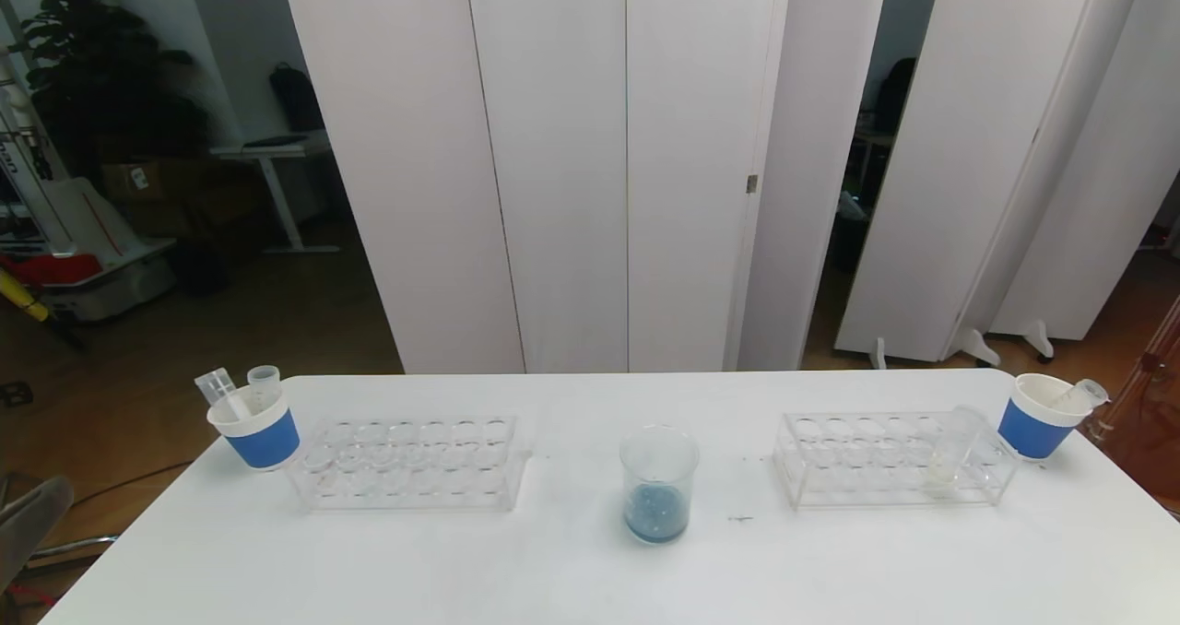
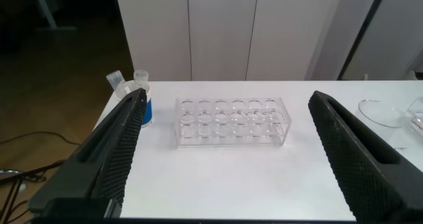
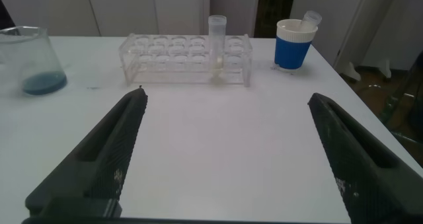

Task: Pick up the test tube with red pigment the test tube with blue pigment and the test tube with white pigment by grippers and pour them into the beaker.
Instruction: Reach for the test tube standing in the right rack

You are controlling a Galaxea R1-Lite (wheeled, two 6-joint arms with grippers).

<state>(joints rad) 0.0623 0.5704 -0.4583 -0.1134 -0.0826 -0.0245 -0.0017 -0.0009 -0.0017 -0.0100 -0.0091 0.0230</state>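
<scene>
A white table (image 1: 572,570) fills the near part of the head view, with tall white folding panels (image 1: 572,164) standing behind it, brown floor to either side, and a dark potted plant (image 1: 92,72) and a small desk (image 1: 267,159) in the dim room beyond the left panel. Both claws are released, fingers spread wide with nothing between them, each held low over the near side of the table. Ahead of the left gripper (image 2: 225,164) lies one clear rack (image 2: 231,121) with all its holes empty, and past the rack's far-left end stands one white cup with a blue band (image 2: 142,105) holding two empty tubes (image 2: 125,82). Ahead of the right gripper (image 3: 225,164) lies a second clear rack (image 3: 185,57), in which the test tube with white pigment (image 3: 217,49) stands upright near the end closer to a second blue-banded cup (image 3: 294,45); that cup holds one leaning empty tube (image 3: 309,18). The beaker (image 3: 30,59) stands between the two racks, off to the inner side of the right claw, with blue pigment lying in its bottom. Counted: two racks, two cups, one beaker, four tubes in all, of which only one holds pigment.
</scene>
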